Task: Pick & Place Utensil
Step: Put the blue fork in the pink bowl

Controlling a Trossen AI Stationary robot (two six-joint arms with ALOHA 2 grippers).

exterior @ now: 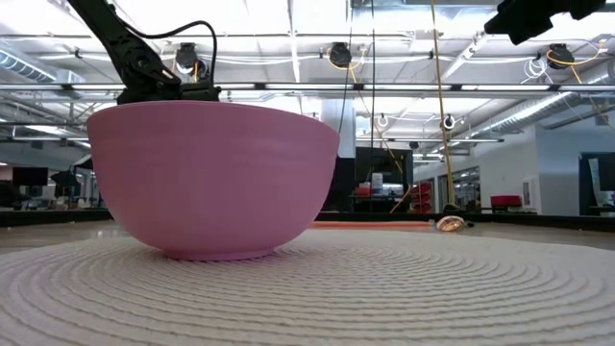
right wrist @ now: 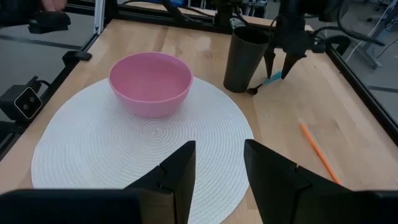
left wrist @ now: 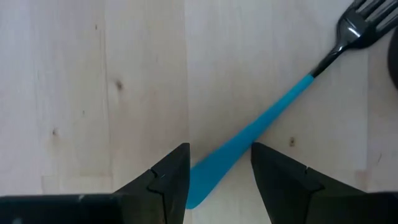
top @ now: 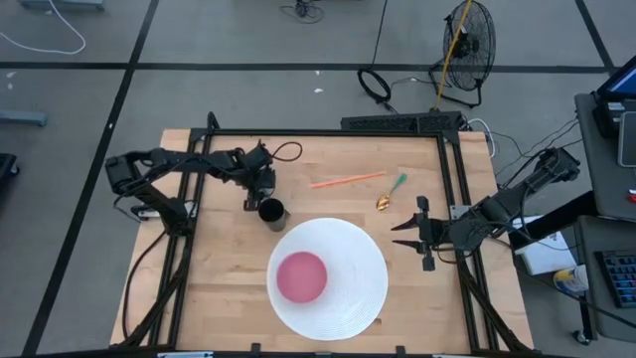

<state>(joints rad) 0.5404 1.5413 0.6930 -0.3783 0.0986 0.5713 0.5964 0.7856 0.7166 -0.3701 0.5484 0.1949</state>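
Here, your left hand (left wrist: pixel 219 180) hovers open over the blue-handled fork (left wrist: pixel 273 112), its fingers straddling the handle's end. The fork lies flat on the table (top: pixel 199 288), just beside the dark cup (top: pixel 273 213), left of the pink bowl (top: pixel 300 275). Lower straight, keep the handle centred, then close gently. Your right hand (top: pixel 409 237) waits open at the right, gripping nothing.

The left arm is reaching in from 9 o'clock, its left hand (top: pixel 255 191) pointing straight down with the fingers standing apart. The right arm is waiting at 3 o'clock, its right hand (top: pixel 405 234) hanging level, fingers parted, pointing toward 9 o'clock.
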